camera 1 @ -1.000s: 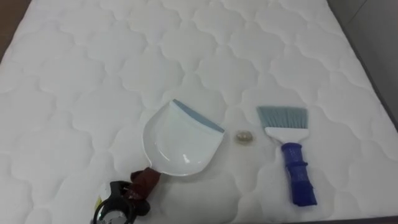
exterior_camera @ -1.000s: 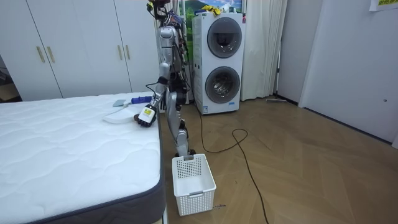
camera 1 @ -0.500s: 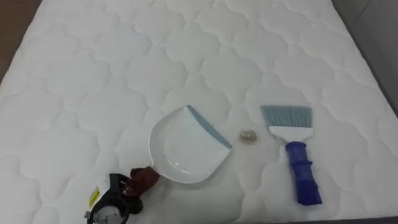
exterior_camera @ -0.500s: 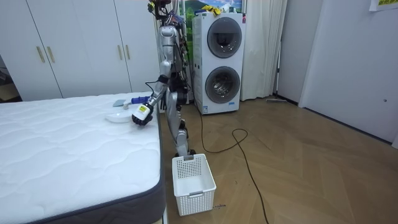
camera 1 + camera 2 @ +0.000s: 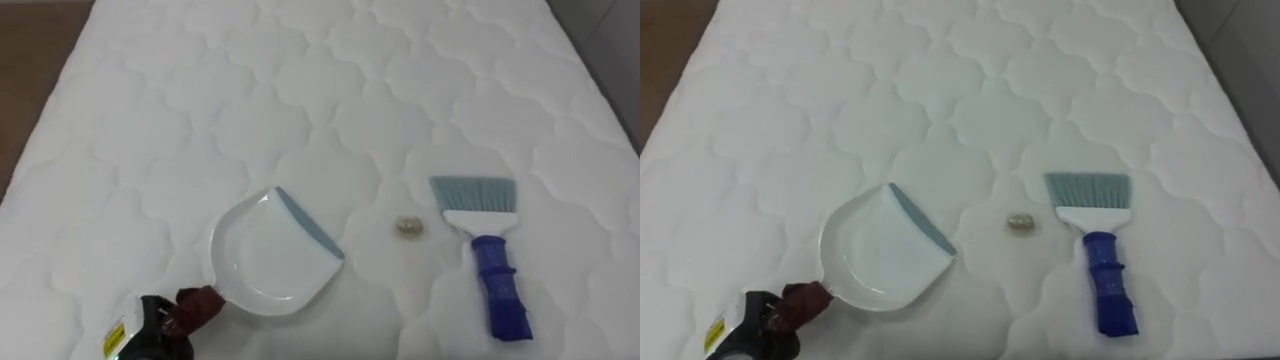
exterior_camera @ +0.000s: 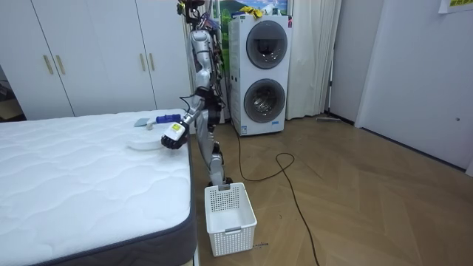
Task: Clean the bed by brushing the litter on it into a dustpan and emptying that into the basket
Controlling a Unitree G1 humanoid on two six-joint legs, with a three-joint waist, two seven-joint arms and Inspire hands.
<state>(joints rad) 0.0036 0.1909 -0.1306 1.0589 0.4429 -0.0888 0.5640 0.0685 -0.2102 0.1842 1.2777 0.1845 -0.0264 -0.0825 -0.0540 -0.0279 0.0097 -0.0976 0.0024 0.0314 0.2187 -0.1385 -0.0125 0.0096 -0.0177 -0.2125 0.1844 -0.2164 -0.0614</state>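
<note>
Left hand (image 5: 148, 328) grips round white plastic dustpan (image 5: 262, 265) by handle. Press lip flat, facing small beige crumb (image 5: 408, 228) right of hand.

The left and right eye views are taken from the robot's head and are directed steeply downward at close range onto the quilted bed (image 5: 300, 90), whose edges are caught at the upper corners. One patch is shared by both: the dustpan (image 5: 265, 255), the brush (image 5: 490, 262) and the left hand (image 5: 140, 330) at the lower left, each set slightly further left in the right eye view. The room view is taken from well off, from a raised height down across the floor, and is faced toward the wardrobe doors (image 6: 81, 52) and washing machines (image 6: 259, 74). The bed, dustpan and hand are shown there from the side, with the basket (image 6: 230, 214) nearer the camera.
</note>
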